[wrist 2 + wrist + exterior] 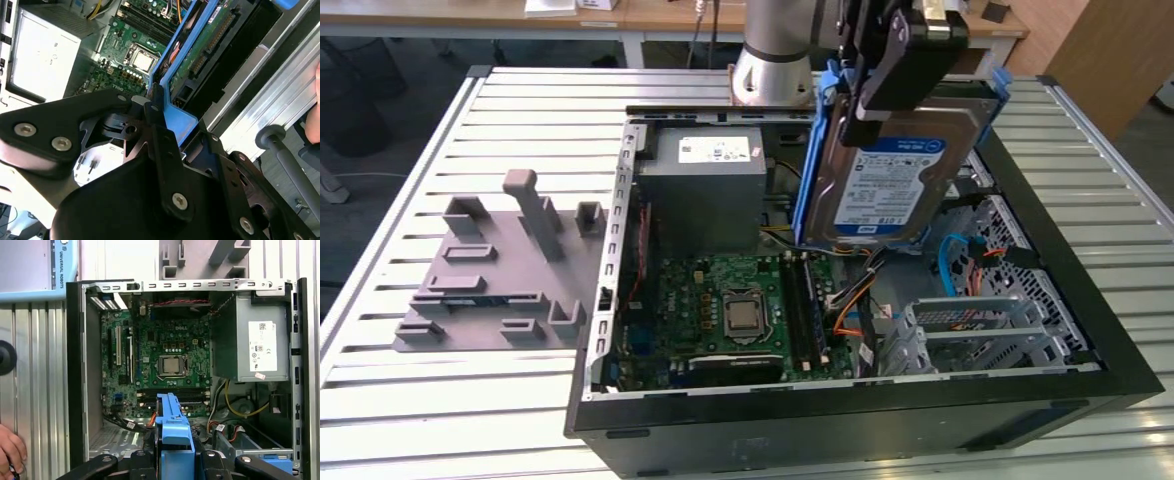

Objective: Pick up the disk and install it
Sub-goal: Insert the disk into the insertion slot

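the claw [887, 95] is up at 1 o'clock in the exterior view, pinched tight on the top edge of the disk [897, 175]. in the second wrist view there's just the blue rail [180, 122] between its fingers [162, 145], no slack in that grip afaict. the disk hangs on edge, label facing out, tilted a touch. it's clear above the open pc case [854, 435] and touches nothing but the claw. its lower edge hangs over the inside of the case, between the power supply [707, 180] at 11 o'clock and the metal cage [981, 335] down at 4 o'clock.

so it's picked up but not installed yet; i'd call it mid-carry. to do this bit well imo:
- don't loosen the grip. the hold is on a thin plastic rail w/ the weight hanging below it, so any jerk could make the disk pivot.
- go slow and keep the drive square to the cage opening.
- mind the cables [958, 262] at 3 o'clock. they lie just under the disk and could snag a rail.
- the motherboard [727, 310] at 6 o'clock is bare, so a drop there would be bad news.

(a hand [11, 450] rests on the table [400, 400] beside the case in the first wrist view; worth keeping the arm's path away from it.)
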You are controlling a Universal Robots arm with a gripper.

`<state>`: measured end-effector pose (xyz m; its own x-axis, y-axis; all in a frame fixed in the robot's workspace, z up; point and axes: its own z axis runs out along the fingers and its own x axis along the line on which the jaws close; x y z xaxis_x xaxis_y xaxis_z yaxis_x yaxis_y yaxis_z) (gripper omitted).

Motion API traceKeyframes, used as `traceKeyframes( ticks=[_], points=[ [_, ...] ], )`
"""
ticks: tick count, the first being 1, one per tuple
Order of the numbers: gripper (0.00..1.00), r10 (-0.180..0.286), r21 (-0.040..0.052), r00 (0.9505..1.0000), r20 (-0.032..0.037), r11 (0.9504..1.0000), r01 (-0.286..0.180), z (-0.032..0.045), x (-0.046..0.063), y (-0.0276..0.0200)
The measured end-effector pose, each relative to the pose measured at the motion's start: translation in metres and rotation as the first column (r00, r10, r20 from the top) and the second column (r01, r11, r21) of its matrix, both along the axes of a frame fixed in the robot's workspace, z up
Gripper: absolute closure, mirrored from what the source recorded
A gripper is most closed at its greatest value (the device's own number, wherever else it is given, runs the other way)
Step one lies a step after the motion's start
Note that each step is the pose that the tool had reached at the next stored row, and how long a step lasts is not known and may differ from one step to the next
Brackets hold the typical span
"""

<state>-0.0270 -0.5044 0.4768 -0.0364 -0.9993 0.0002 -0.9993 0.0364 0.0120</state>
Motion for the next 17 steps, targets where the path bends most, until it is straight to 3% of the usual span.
traceKeyframes(
  ticks=[9,17],
  points=[
    [0.64,0.0,-0.002,1.0,0.0,1.0,0.0,-0.0006,0.014,-0.0071],
    [0.64,0.0,-0.0047,1.0,0.0,1.0,0.0,-0.0016,0.017,-0.0196]
  ],
)
